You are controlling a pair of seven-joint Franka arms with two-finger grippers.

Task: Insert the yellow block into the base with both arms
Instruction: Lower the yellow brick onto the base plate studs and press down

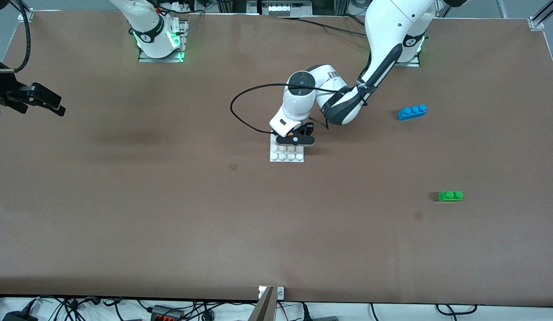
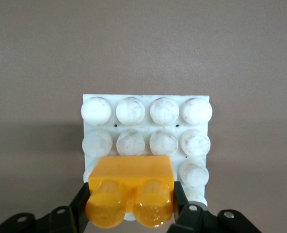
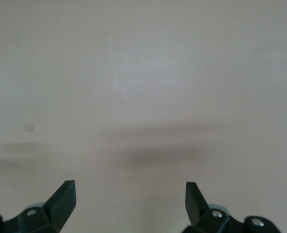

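The white base (image 1: 287, 155) lies on the table near its middle. My left gripper (image 1: 298, 138) is low over the part of the base farther from the front camera. In the left wrist view, the left gripper (image 2: 132, 200) is shut on the yellow block (image 2: 131, 182). The block covers studs of the base (image 2: 147, 127) in the rows closest to the fingers; I cannot tell whether it is pressed on. The arm hides the block in the front view. My right gripper (image 1: 53, 103) waits up in the air at the right arm's end of the table, open and empty (image 3: 130, 194).
A blue three-stud brick (image 1: 411, 111) and a green two-stud brick (image 1: 450, 195) lie toward the left arm's end of the table, the green one nearer the front camera. A black cable (image 1: 240, 116) loops off the left wrist.
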